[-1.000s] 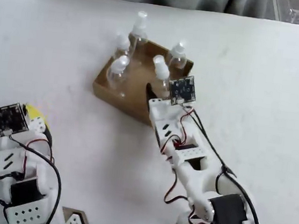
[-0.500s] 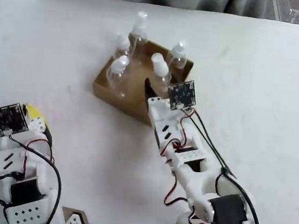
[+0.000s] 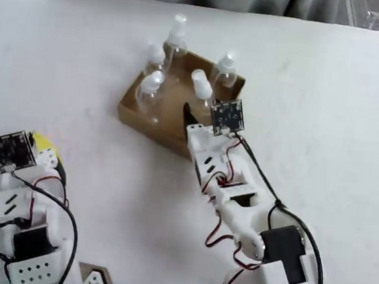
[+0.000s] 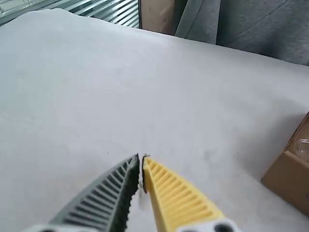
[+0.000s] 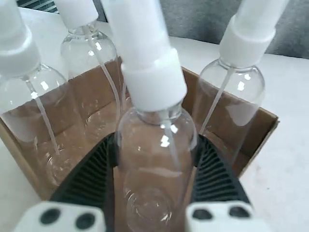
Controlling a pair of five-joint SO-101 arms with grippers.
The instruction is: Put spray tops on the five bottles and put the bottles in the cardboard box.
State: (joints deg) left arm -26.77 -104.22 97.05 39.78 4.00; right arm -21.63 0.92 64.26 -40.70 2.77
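Note:
A brown cardboard box [image 3: 139,119] lies at the table's middle, with several clear bottles with white spray tops standing in or at it. My right gripper [image 3: 199,107] reaches over the box's near wall and is shut on one such bottle [image 3: 200,86], held upright over the box floor. Up close, its black fingers [image 5: 89,174] press on both sides of this bottle [image 5: 157,140], with other bottles to the sides [image 5: 237,87] [image 5: 26,96] and behind [image 5: 89,48]. My left gripper [image 3: 46,146] stays at the near left, far from the box. Its grey and yellow fingers [image 4: 169,193] are shut on nothing above bare table.
The box corner [image 4: 289,174] shows at the edge of the left wrist view. White table [image 3: 331,96] spreads out wide on both sides of the box. A small piece of cardboard [image 3: 95,278] sits at the near edge by the left arm's base.
The right arm has shifted slightly left with the bottle still in its gripper. The left arm has kept still.

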